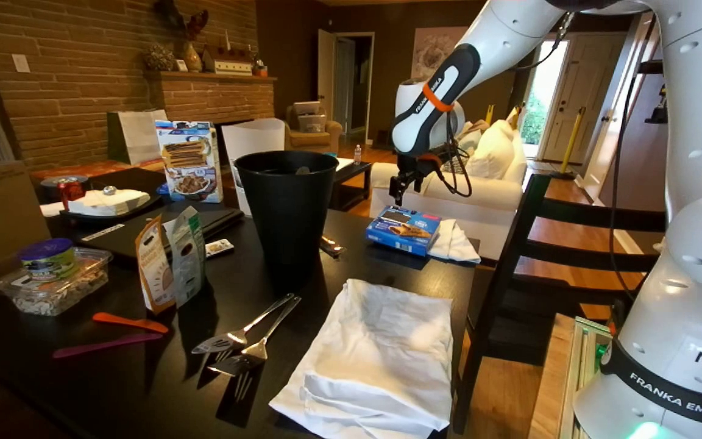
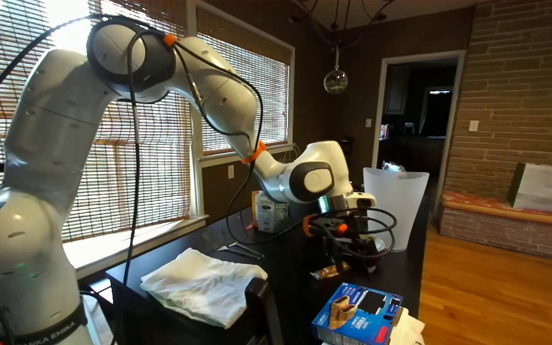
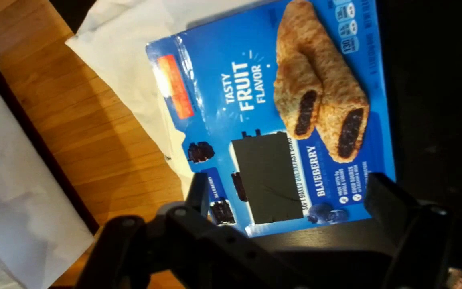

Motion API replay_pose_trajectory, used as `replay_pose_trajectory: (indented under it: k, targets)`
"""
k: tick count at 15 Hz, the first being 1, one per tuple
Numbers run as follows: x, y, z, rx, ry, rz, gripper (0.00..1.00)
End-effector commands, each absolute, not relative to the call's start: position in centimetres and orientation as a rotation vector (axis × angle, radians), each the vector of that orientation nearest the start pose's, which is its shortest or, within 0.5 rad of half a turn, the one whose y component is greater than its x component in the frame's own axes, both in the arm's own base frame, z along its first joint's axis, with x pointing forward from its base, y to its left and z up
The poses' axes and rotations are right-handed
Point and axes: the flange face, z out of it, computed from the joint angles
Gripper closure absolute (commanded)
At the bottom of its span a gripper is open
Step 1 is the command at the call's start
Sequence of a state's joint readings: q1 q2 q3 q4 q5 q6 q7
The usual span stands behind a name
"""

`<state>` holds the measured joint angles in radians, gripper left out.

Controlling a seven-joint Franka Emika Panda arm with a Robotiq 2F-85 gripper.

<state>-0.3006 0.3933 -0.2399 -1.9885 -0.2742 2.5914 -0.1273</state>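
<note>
My gripper [image 3: 289,190] stands open in the wrist view, its two dark fingers wide apart with nothing between them. Beyond the fingertips lies a blue blueberry breakfast bar box [image 3: 231,96], flat on the dark table. In an exterior view the gripper [image 1: 404,190] hangs just above the far edge of the box [image 1: 404,230], apparently without touching it. The box [image 2: 360,314] also shows in an exterior view, where cables partly hide the fingers. A crumpled white napkin [image 1: 454,242] sticks out from beside the box. On the table nearby rests a wrapped bar [image 2: 328,271].
A tall black bin [image 1: 287,207] stands mid-table, with a white bin [image 2: 396,211] behind it. Folded white cloth [image 1: 381,360] covers the near table edge. Metal utensils [image 1: 253,347], upright pouches [image 1: 186,256] and a clear container [image 1: 58,292] occupy other spots. A dark chair [image 1: 528,244] adjoins the table.
</note>
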Motion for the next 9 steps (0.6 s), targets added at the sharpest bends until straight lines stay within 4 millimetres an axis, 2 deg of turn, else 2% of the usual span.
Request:
replay_pose_trajectory:
  k: [1, 5, 9]
  targets:
    - [56.2, -36.7, 29.1, -3.382, 0.282, -0.111, 0.0]
    - [56.6, -41.4, 28.2, -3.305, 0.256, -0.055, 0.0]
    - [57.2, -43.6, 26.2, -3.165, 0.219, -0.018, 0.0]
